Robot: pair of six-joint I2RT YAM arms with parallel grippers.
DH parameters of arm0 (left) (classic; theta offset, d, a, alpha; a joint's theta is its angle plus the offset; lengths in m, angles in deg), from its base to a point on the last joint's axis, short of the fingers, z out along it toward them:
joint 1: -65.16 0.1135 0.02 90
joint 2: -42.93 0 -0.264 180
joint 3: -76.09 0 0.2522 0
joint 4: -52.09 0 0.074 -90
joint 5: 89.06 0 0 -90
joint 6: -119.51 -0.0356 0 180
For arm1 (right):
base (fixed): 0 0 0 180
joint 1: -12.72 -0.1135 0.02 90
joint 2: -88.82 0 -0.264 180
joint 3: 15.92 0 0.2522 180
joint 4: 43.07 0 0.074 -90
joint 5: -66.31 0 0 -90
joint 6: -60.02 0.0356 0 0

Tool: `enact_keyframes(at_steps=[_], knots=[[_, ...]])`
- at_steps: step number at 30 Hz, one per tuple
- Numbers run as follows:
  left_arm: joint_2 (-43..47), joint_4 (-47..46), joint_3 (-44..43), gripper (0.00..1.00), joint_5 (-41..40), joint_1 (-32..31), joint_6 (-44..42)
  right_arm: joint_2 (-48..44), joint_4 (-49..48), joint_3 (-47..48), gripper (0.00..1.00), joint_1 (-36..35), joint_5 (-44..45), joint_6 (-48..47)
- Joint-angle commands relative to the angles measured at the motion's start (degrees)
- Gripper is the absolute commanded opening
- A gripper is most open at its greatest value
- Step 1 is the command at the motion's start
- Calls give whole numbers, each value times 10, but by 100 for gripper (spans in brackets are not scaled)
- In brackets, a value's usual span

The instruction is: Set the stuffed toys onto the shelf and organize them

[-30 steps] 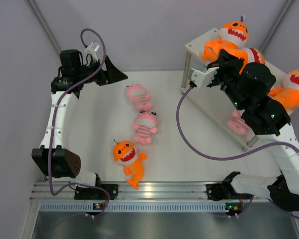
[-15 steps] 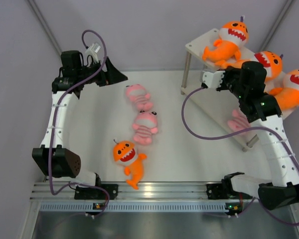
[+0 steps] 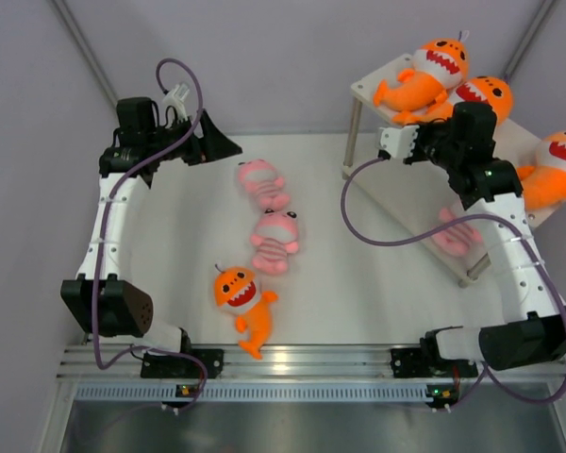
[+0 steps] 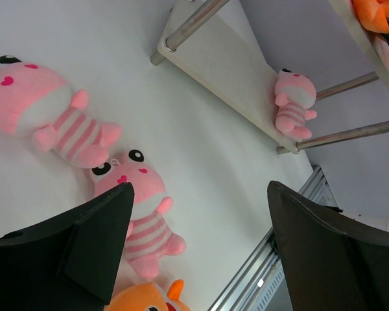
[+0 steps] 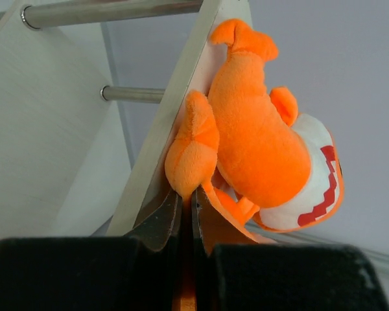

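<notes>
At the top edge of the shelf (image 5: 45, 129), the right gripper (image 5: 185, 204), clenched tight, meets an orange shark (image 5: 259, 149) by its fin — apparently to nudge it straight — while the left gripper (image 4: 200, 191) hangs released.

A white surface (image 3: 358, 283) is seen; it is closed in by pale grey walls (image 3: 283, 57); a shiny metal rail (image 3: 311, 359) is laid along its near edge.

- Top external: set high above and behind the arm bases, it looks steeply down on the whole table (image 3: 170, 283), both arms and the shelf (image 3: 370, 87) at far right.
- Left wrist: set low, it looks past the left hand (image 4: 200, 186) across the table toward the shelf. It shares a pink striped plush (image 4: 133, 201) and the shelf with the overhead view.
- Right wrist: it sits very close to the edge of the shelf's top board, and an orange plush (image 5: 259, 149) fills much of the frame.
</notes>
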Motion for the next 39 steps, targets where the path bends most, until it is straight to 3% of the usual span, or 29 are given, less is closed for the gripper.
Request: enact_keyframes(at_steps=[1,8,11,12,15,21,24,27,28,31,33,39], knots=[[16,-11,5,89,6,0,-12,15,18,34,0,8,-50,-2],[14,-11,7,89,4,16,-12,8,9,23,3,14,-46,5],[12,-12,10,89,3,17,-12,-21,-16,-9,19,15,-39,9],[11,-12,12,89,1,17,-11,-27,-24,-22,32,14,-41,9],[12,-11,19,89,-5,16,-16,-53,-62,-49,51,14,-41,4],[37,-6,52,89,-46,17,-64,-89,-88,-60,77,14,-48,12],[38,22,59,88,-61,17,-98,-108,-98,-62,84,13,-60,16],[37,101,56,88,-102,9,-188,-124,-105,-58,94,12,-74,31],[38,130,55,89,-160,-6,-235,-128,-103,-57,94,11,-77,38],[27,281,70,96,-224,-95,-432,-142,-100,-57,96,8,-83,39],[17,358,107,99,-226,-109,-482,-147,-102,-62,97,5,-86,47],[-3,392,227,99,-235,-117,-570,-150,-94,-50,98,-14,-116,84]])
